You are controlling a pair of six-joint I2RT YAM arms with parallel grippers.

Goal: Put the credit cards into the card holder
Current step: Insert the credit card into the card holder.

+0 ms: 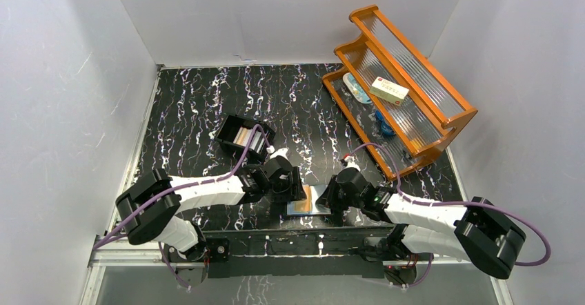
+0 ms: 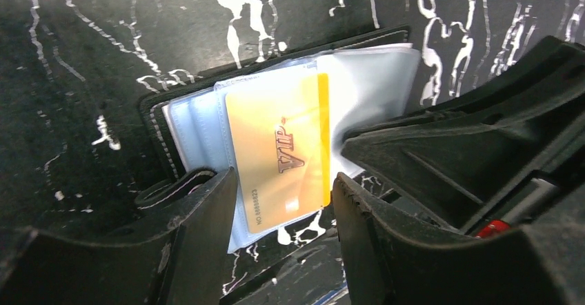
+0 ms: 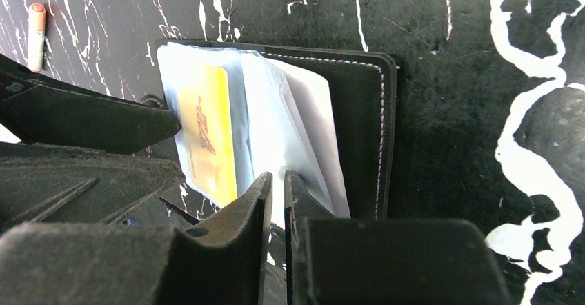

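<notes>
Right hand (image 3: 278, 184) pinches a clear sleeve (image 3: 293, 122) of the card holder (image 3: 359, 112), gold card (image 2: 279, 146) inside; left hand (image 2: 283, 184) gapes.

A gold VIP card (image 2: 279, 153) lies on the open card holder's (image 2: 155, 122) clear sleeves. The left gripper (image 2: 284, 189) holds its fingers apart, flanking it.

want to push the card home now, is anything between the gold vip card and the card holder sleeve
Nothing visible does. The gold card sits at a clear sleeve of the open card holder, between the fingers of the open left gripper. The right gripper seems to pinch the neighbouring sleeves aside.
</notes>
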